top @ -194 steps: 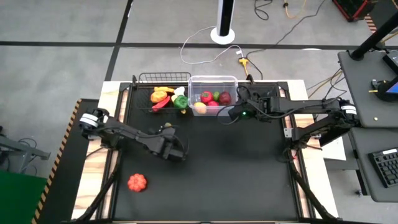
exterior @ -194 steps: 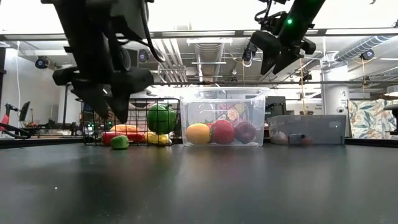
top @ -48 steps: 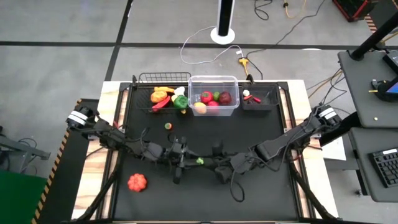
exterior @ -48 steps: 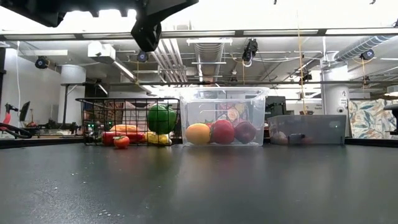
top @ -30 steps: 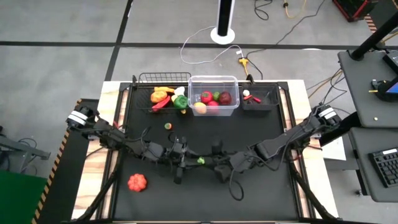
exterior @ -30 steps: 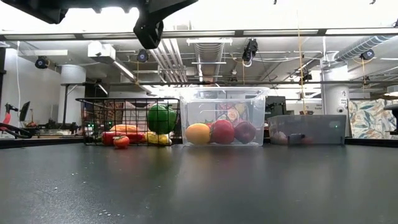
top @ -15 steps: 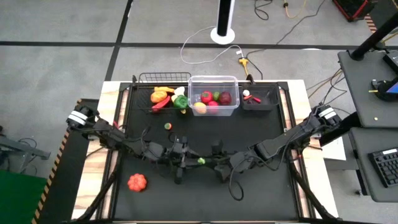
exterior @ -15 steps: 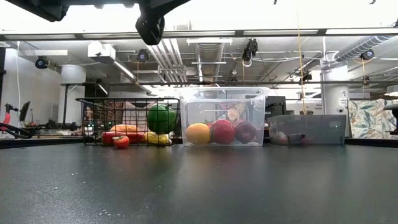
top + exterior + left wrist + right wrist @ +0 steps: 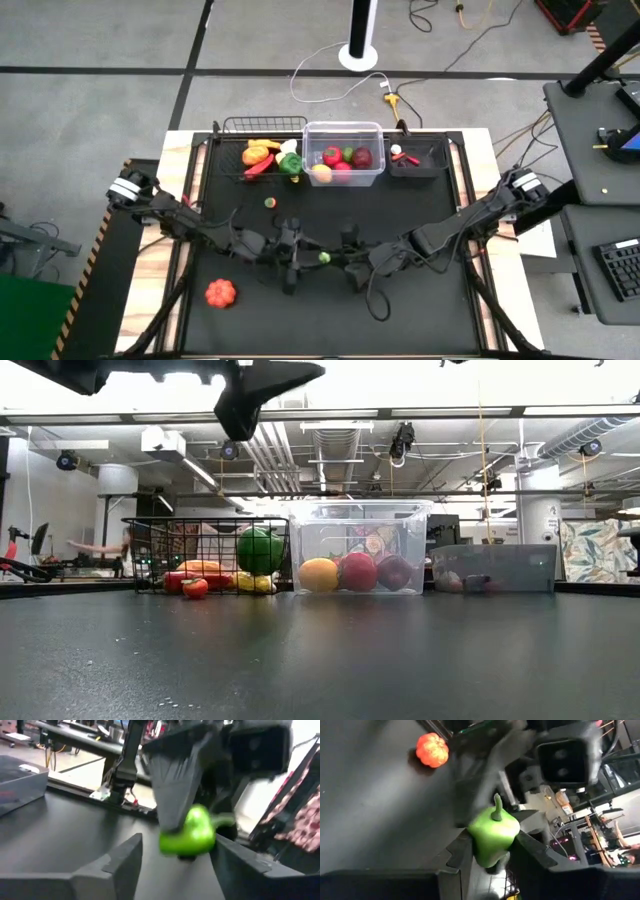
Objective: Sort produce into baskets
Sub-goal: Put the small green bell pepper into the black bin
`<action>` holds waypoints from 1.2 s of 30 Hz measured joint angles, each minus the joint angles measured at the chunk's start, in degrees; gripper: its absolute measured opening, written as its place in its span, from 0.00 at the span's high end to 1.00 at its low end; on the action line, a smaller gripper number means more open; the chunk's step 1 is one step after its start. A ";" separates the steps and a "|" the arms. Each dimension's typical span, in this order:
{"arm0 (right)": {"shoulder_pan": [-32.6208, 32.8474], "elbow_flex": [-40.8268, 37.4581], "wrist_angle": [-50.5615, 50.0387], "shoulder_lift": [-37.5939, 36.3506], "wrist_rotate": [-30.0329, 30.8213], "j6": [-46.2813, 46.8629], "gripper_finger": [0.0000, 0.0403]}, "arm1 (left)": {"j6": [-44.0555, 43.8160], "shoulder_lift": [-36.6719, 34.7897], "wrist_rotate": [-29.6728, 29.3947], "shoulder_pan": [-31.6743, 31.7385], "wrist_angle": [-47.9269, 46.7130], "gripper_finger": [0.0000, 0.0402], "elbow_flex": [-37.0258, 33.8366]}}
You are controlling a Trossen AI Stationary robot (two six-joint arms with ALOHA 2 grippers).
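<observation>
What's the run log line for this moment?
handover mid-table | green pepper between both end effectors | right end effector clamps it | pumpkin unsorted

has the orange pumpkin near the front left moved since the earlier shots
No. The orange pumpkin lies at the same spot near the table's front-left corner.

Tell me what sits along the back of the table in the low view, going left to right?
Black wire basket with a green pepper, then the clear plastic bin of fruit, then the low dark tray.
</observation>
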 joint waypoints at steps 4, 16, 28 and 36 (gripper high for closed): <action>0.07 -0.01 0.59 -1.23 0.24 0.11 0.74 | 1.37 -0.16 -0.14 0.01 -6.23 0.40 -0.02; -3.92 2.08 -3.23 -4.70 21.20 6.86 0.74 | -7.00 -3.25 -0.16 -0.08 -22.13 0.35 -0.05; -20.23 10.58 -34.87 -9.95 20.48 36.21 0.74 | -14.53 -4.23 -8.22 -0.87 -48.28 0.35 7.18; -32.05 13.53 -60.90 -10.57 18.51 57.79 0.74 | -25.70 -4.23 -14.94 -2.02 -72.64 0.35 13.64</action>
